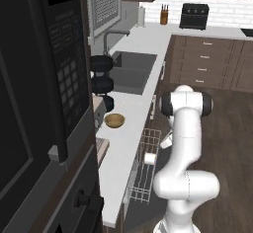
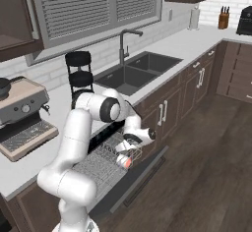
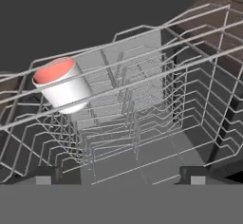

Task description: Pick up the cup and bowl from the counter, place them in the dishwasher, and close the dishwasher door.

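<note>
- Dishwasher (image 2: 106, 169): door down, wire rack (image 3: 156, 104) slid out; stiff thin wires, so anything set there can tip or roll.
- Surface (image 1: 129, 113): smooth and pale.
- Bowl (image 1: 114, 120): on the surface near the sink, apparently wooden, light, rigid; I'd pinch its rim.
- Cup (image 3: 61, 84): lying tilted in the rack, small, likely light and slick.
- Tool (image 3: 121, 174): spread wide, empty, over the rack.

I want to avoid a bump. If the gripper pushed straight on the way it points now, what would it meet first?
Most likely the tines of the white wire dishwasher rack, dead ahead between the open gripper tips. The small white, red-topped cup lies off to one side; depth is uncertain.
</note>
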